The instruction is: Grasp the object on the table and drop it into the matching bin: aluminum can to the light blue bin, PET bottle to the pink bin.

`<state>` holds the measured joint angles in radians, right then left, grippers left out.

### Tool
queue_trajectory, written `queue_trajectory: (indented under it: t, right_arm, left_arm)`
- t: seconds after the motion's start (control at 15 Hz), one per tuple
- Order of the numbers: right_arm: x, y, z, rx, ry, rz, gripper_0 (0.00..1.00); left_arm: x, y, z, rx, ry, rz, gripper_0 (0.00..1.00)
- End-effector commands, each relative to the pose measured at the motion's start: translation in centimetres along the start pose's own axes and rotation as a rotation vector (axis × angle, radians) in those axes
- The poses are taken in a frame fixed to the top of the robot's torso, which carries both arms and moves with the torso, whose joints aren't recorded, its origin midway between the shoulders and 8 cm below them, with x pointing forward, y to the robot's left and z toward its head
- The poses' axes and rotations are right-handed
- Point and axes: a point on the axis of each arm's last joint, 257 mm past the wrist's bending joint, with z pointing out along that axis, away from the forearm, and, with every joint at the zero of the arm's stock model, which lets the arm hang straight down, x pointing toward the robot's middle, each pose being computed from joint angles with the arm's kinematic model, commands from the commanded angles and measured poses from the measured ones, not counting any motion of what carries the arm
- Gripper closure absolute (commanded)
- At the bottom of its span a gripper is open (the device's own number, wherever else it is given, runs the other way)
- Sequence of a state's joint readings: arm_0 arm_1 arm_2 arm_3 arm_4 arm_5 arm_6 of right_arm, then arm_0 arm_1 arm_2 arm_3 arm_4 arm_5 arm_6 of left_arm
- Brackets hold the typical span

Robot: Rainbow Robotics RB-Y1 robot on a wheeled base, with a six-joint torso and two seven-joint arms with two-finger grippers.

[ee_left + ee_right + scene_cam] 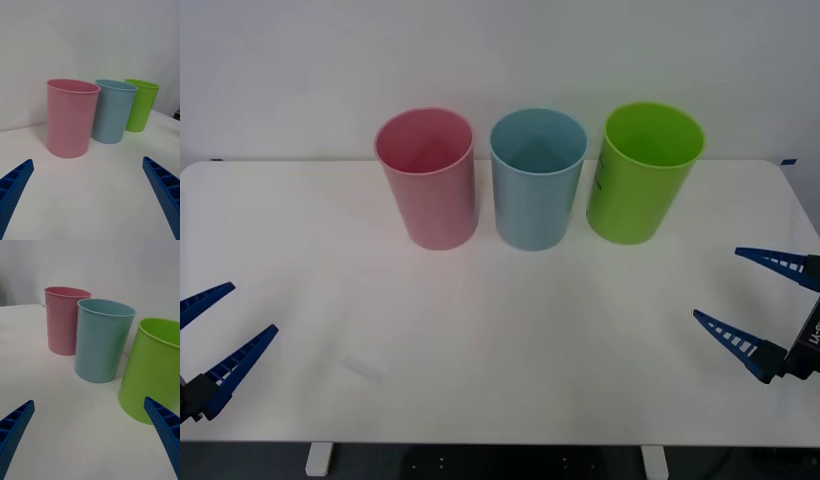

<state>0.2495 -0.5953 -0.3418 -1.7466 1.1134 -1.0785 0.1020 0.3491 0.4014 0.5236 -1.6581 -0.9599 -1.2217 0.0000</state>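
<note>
Front view, pink bin (427, 180), light blue bin (537, 180) and lime green bin (642, 173) upright in a row at the far side of the white counter (500, 340), can not visible, left gripper (215, 325) near-left with fingers spread, right gripper (755, 295) near-right with fingers spread, both holding nothing.

Pink bin (63, 320), light blue bin (101, 341), green bin (155, 371) on table (56, 427)

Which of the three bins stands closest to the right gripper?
The lime green bin, at the robot's right end of the row; the light blue bin and pink bin stand farther from the open right gripper.
</note>
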Motion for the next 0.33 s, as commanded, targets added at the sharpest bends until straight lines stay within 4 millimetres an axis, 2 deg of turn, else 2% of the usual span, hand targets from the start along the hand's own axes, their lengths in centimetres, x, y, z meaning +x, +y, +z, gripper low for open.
queue_trajectory:
  t: [0.07, 0.33]
  right_arm:
    - [0.67, 0.21, -0.53, 0.006, 0.014, 0.024, 0.00]
    - [0.76, 0.22, -0.63, 0.008, 0.017, 0.027, 0.00]
  left_arm:
    - [0.00, 0.00, 0.00, 0.000, 0.000, 0.000, 0.00]
    - [0.00, 0.00, 0.00, 0.000, 0.000, 0.000, 0.00]
